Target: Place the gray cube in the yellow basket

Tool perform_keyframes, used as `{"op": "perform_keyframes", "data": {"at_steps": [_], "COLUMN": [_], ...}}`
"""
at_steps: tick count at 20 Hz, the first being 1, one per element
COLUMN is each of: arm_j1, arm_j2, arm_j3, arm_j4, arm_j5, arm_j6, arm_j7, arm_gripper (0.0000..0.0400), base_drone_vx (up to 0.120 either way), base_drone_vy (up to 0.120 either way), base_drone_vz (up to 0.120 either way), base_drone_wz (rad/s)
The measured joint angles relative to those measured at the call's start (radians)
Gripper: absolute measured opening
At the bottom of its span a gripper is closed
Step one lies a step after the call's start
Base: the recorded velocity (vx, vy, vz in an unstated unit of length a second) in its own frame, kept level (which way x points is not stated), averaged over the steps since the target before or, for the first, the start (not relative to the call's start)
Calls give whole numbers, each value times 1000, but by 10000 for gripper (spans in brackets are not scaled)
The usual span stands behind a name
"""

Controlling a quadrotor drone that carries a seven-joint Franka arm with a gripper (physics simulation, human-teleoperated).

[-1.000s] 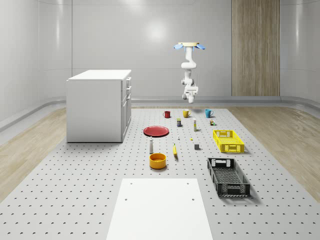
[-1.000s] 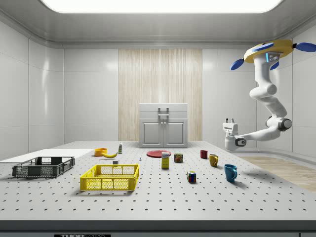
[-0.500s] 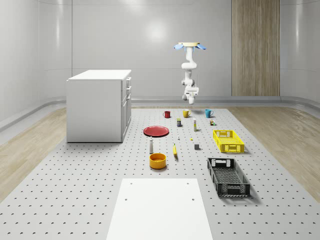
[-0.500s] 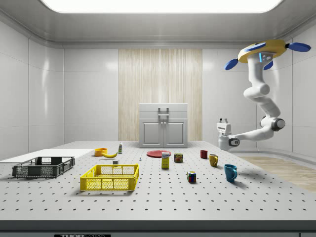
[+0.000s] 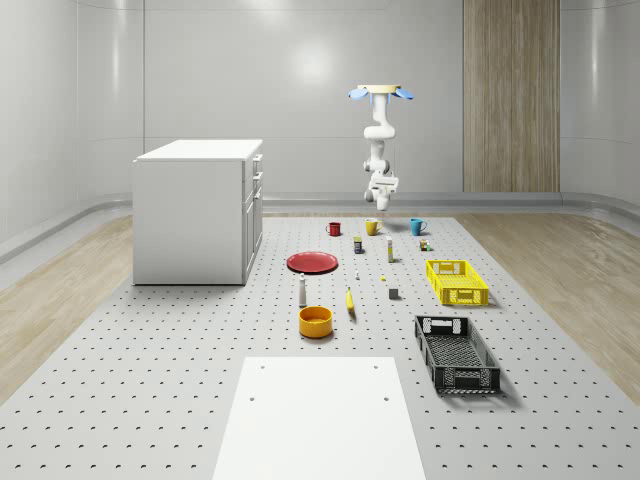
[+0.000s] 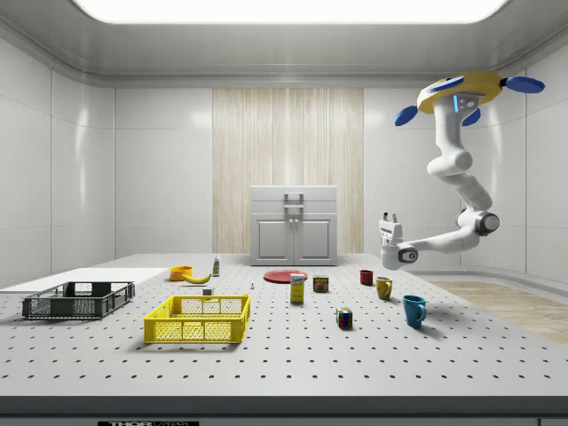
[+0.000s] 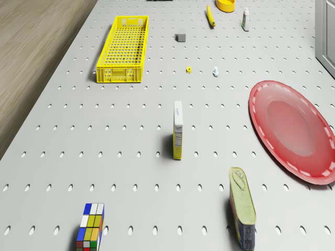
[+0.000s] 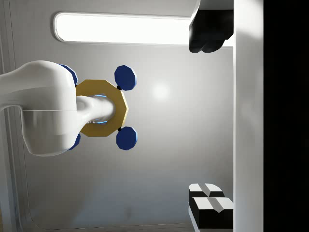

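Glossy red plate (image 7: 293, 130); matt perforated table (image 7: 131, 120); lattice plastic yellow basket (image 7: 123, 49).

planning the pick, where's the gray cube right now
In the whole-scene view the gray cube sits on the table just left of the yellow basket, with the banana further to its left.

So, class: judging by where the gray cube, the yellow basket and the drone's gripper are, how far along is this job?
Nothing is done: the gray cube sits on the table beside the yellow basket, not in it. In hand: the drone hovers above the mugs' end of the table, gripper raised, pointing upward and holding nothing. Left: reach the cube, grasp it, carry it to the basket and release.
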Motion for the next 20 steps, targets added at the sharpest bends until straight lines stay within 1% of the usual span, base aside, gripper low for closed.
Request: {"op": "perform_keyframes", "data": {"at_steps": [4,7,10,12,15,18,20], "arm_j1": [-14,-32,-62,-91,-153,-245,-328], "arm_j2": [-3,-7,-15,-24,-49,-88,-118], "arm_j3": [44,102,195,282,452,644,765], "arm_j4": [-7,-19,-48,-87,-196,-373,-505], "arm_j5": [-62,-144,-277,-404,-664,-991,-1219], "arm_j6": [4,8,14,20,33,41,30], "arm_j7": [8,19,39,59,109,196,276], "arm_gripper": [400,400,400,400,400,400,400], "base_drone_vx": [120,120,120,120,120,120,120], "base_drone_vy": [0,0,0,0,0,0,0], "base_drone_vz": [0,0,0,0,-120,-120,-120], "base_drone_wz": [0,0,0,0,0,0,0]}}
